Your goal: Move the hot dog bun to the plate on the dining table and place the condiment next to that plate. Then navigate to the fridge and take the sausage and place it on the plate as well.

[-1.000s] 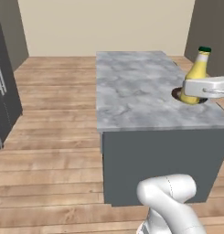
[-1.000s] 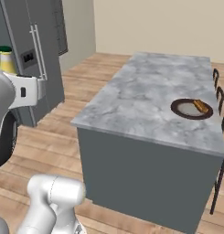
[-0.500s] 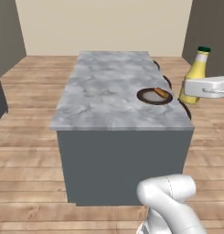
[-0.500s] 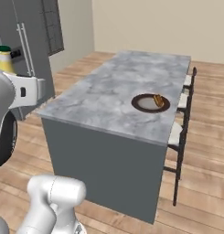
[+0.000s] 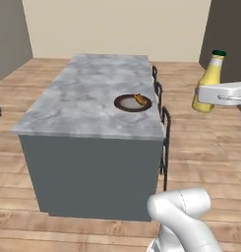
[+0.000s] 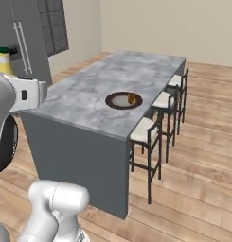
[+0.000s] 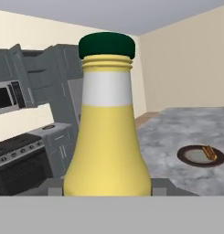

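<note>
Grey marble covers the one long worktop [image 5: 87, 106], which is seen in both base views. One dark round plate [image 5: 133, 103] is set on it near the edge that faces the stools, and one hot dog bun [image 5: 140, 100] is laid on that plate, toward its rim. Three stools [image 6: 155, 124] with dark frames and pale seats are counted along that side in the right base view. One yellow condiment bottle [image 5: 208, 82] with a green cap is counted; it is held upright in the air, off the worktop and well apart from the plate, to the right of the worktop in the left base view. In the right base view just its cap and neck [image 6: 4, 60] are seen at the far left, above the white hand.

The tool [image 7: 106, 185] is partly closed around the base of the bottle, with the bottle's wide lower body between its jaws in the hand view. Beyond the bottle there, grey cabinets and a stove are seen to the left, and the plate with the bun [image 7: 207, 152] to the right.

Compared with half a second ago, the whole scene is shifted in both base views, so the base is taken to have driven on; the stools are now clearly shown beside the worktop. The bottle is gripped as before.
</note>
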You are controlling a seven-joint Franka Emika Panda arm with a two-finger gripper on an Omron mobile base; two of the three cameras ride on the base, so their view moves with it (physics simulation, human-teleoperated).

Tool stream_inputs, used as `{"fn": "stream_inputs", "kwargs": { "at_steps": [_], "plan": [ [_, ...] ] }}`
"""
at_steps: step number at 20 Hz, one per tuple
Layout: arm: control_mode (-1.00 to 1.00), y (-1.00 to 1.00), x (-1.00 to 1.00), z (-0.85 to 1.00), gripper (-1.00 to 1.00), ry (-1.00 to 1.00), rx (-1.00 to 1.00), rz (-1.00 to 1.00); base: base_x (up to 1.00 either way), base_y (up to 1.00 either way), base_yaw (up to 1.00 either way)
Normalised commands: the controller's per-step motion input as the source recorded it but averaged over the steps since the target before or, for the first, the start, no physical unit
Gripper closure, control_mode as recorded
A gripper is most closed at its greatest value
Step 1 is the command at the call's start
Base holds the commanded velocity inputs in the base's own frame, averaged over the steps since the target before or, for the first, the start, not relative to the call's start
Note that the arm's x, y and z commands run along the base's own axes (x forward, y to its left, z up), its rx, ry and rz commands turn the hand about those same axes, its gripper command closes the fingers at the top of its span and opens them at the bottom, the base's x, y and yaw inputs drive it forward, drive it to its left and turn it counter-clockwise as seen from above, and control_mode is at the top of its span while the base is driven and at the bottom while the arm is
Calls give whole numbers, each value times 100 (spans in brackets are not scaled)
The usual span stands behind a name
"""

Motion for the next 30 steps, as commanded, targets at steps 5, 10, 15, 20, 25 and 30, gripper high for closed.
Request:
{"fn": "stream_inputs", "kwargs": {
  "at_steps": [5,10,15,20,25,30],
  "plan": [
    [100,0,0,0,100,0,0,0,10,-100,26],
    [100,0,0,0,100,0,0,0,56,-100,27],
    [100,0,0,0,100,0,0,0,98,-91,22],
    [100,0,0,0,100,0,0,0,84,-67,42],
    [100,0,0,0,100,0,0,0,46,-57,59],
    [100,0,0,0,100,0,0,0,1,-68,63]
  ]
}}
